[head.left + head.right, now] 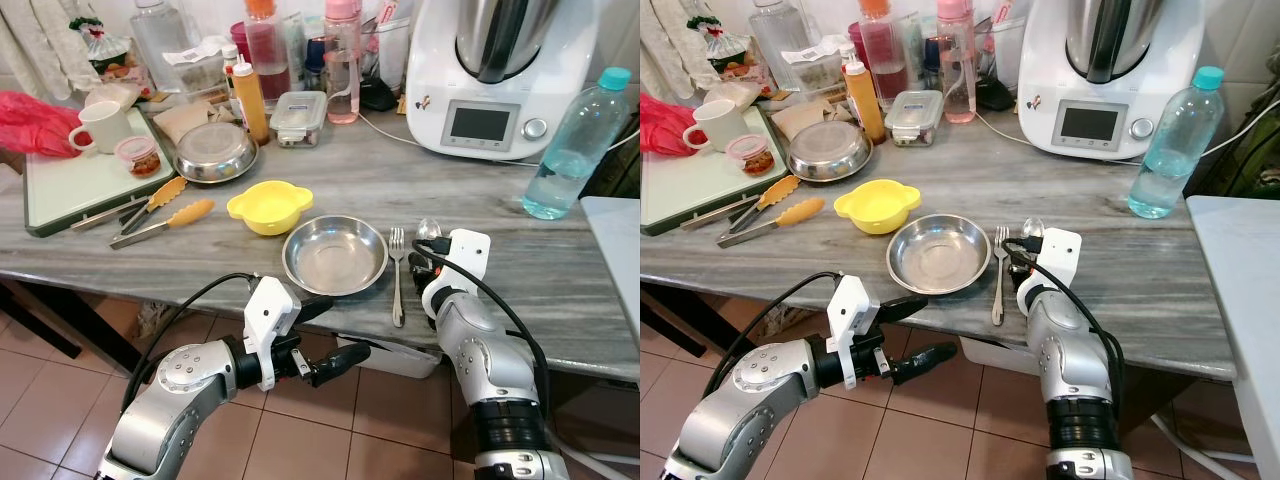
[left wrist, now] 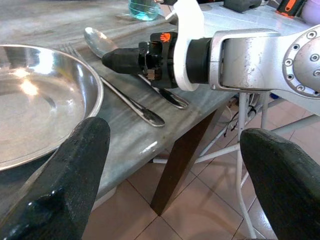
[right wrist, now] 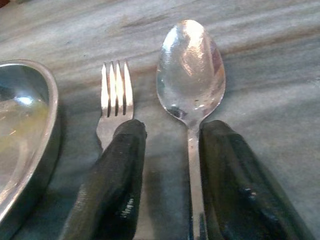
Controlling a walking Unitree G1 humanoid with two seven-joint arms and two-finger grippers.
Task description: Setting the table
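A round steel plate (image 1: 335,255) lies near the front edge of the grey marble table (image 1: 520,270). A fork (image 1: 397,275) rests just right of it, and a spoon (image 3: 191,70) lies to the right of the fork. My right gripper (image 3: 175,127) is down on the table, open, its fingers (image 3: 115,175) straddling the spoon's handle; one finger sits by the fork's neck. My left gripper (image 1: 335,335) hangs open and empty a little above table height, in front of the plate (image 2: 40,95).
A yellow bowl (image 1: 269,206) sits behind the plate, with yellow-tipped tongs (image 1: 165,215) to its left. Farther back are a second steel dish (image 1: 215,152), a white mug (image 1: 100,127) on a tray, bottles, a kitchen machine (image 1: 490,70) and a water bottle (image 1: 575,145).
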